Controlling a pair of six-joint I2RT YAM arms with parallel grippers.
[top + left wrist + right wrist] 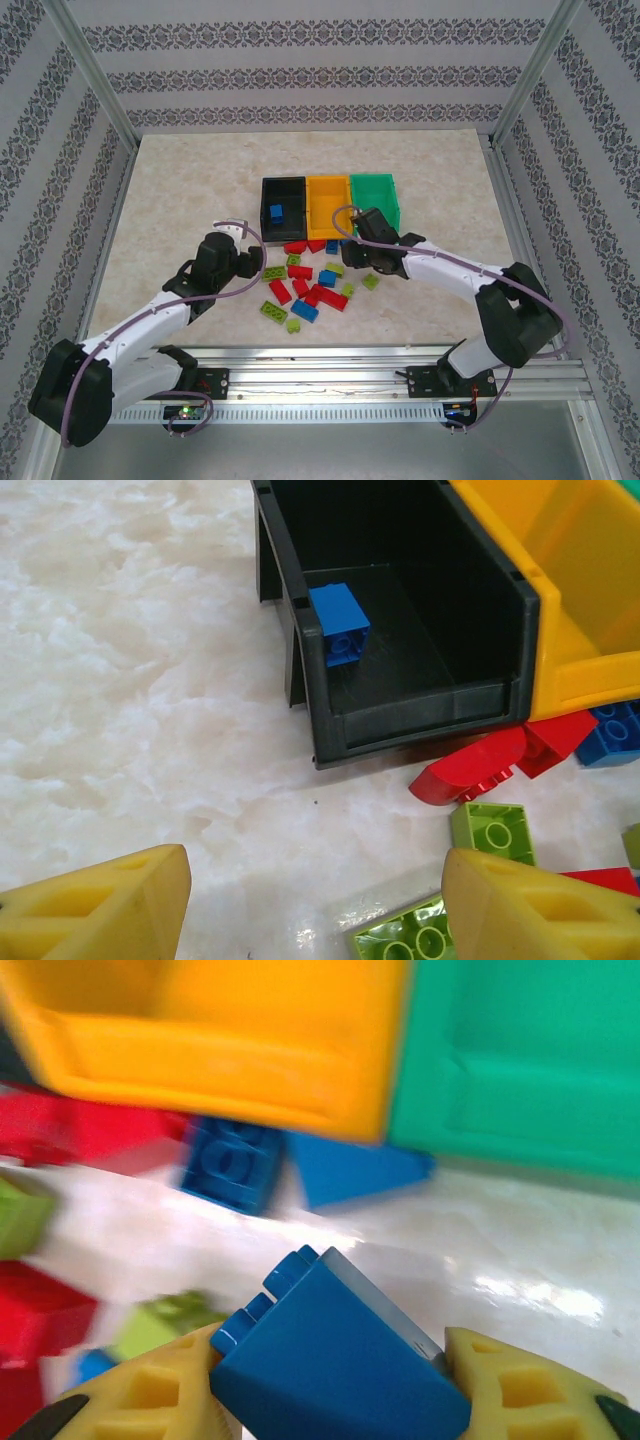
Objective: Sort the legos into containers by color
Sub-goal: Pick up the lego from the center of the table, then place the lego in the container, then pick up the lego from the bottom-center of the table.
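Right hand: the right hand [340, 1390] is closed on a blue brick [330, 1350], low over the surface [200, 180]. It sits just in front of where the yellow bin [328, 181] meets the green bin [372, 180].
Held brick: it is tilted between the fingers with its studs pointing up and to the left. I cannot tell which way its long axis runs.
Left hand: the left hand [315, 905] is spread wide with nothing between its fingers, hovering just short of the black bin [420, 715].
Likely target: the black bin already holds a lone blue brick [338, 625], so blue probably belongs there.
Key relation: the black bin lies to the right hand's left, beyond the yellow bin. The bins stand touching side by side, so the carry likely has to rise over the yellow rim.
Nearer arm: the left hand is nearer the black bin, but the right hand has the brick.
Edges: a red brick [470, 770] leans against the black bin's front wall, and the loose bricks [310, 285] crowd the space in front of the bins.
Open room: the surface is bare to the left of the black bin and behind the row.
Risk: both hands could end up crowding the black bin's front.
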